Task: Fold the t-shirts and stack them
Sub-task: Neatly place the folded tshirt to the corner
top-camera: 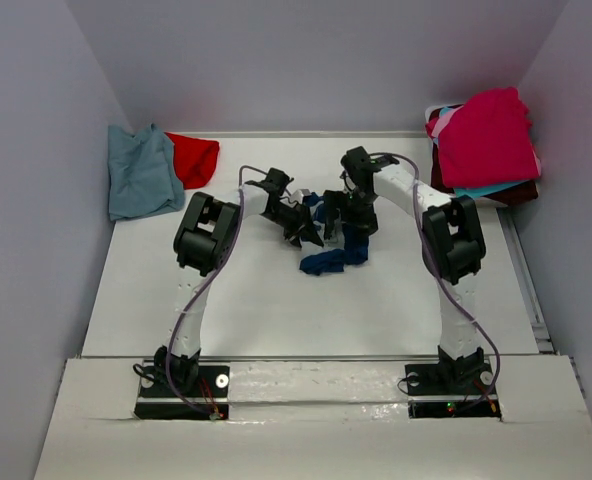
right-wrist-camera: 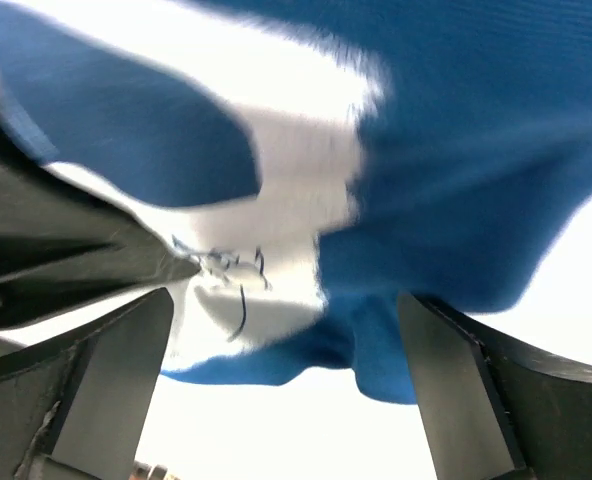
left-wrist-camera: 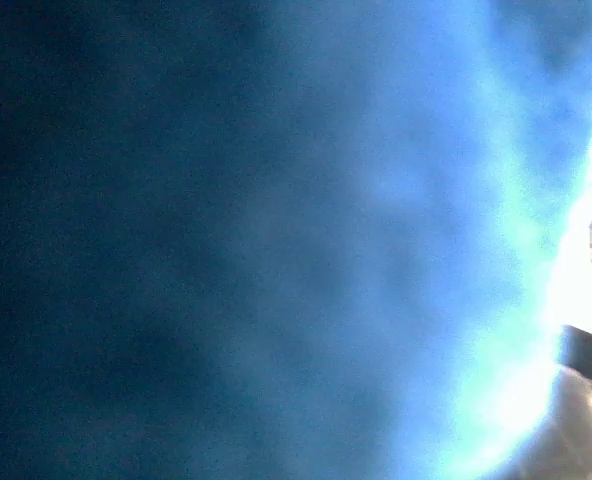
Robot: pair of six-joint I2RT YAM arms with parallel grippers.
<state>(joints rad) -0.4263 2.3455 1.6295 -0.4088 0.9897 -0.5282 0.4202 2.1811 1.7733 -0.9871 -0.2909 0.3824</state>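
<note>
Tee (top-camera: pixel 336 258) drooped crumpled, long axis running toward the near edge; right tool (right-wrist-camera: pixel 286 400) stood released, whether left tool (top-camera: pixel 306 232) gripped was unclear.

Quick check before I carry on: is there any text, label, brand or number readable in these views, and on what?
None can be read.
White print on the navy t-shirt: only thin dark line marks, blurred, no letters made out.
Left wrist view: blurred blue cloth fills it, no text.
Top view: nothing legible on the t-shirt pile or the arm bases.
</note>
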